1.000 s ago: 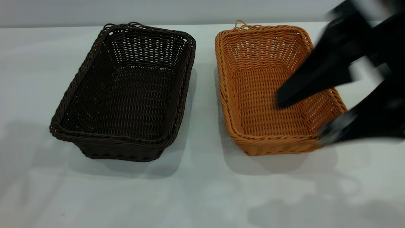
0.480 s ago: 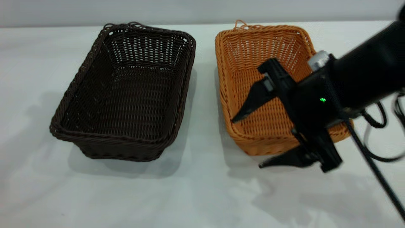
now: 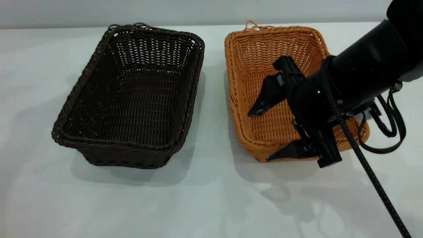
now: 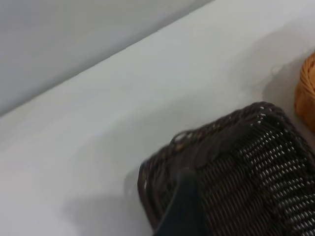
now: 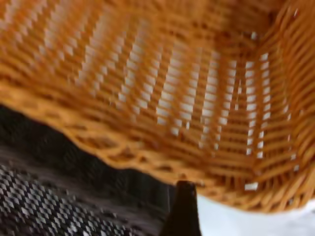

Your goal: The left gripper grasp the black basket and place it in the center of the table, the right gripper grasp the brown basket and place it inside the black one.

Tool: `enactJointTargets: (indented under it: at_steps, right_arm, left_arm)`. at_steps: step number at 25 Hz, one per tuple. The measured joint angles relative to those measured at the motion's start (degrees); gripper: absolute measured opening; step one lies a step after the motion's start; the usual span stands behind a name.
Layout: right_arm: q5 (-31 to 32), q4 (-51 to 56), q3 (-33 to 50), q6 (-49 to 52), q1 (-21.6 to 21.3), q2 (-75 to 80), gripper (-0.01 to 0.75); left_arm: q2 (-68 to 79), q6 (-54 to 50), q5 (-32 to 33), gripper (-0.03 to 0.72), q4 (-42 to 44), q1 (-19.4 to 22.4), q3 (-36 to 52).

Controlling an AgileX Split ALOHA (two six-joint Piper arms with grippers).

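brown basket (image 3: 264,66) | right tool (image 3: 261,135) spread astride near rim | pale table (image 3: 211,205), wall probably grey

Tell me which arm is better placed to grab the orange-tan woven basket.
Right. The right gripper hangs open astride the orange-tan woven basket's near rim; the left gripper is out of the exterior view, near the dark woven basket.

The right gripper (image 3: 261,135) and its wrist are covering the brown basket's (image 3: 264,66) near right corner. In the left wrist view the black basket (image 4: 246,162) is running off the frame, and the left gripper is showing only one blurred fingertip (image 4: 183,206).
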Motion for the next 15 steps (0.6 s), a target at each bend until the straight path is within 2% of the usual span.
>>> enactJointTargets:
  at_steps: [8,12,15]
  right_arm:
    - [-0.42,0.06,0.00,-0.65,0.00,0.00,0.555]
    - [-0.24,0.11,0.00,-1.83,0.00,0.00,0.552]
    - [0.06,0.17,0.00,-2.77,0.00,0.00,0.552]
  left_arm:
    - [19.35,0.49,11.43,0.590,12.58,-6.95,-22.06]
    - [27.06,0.66,13.91,0.590,14.40,-8.12,-31.12]
    - [30.95,1.62,14.34,0.586,14.65,-8.48,-34.73]
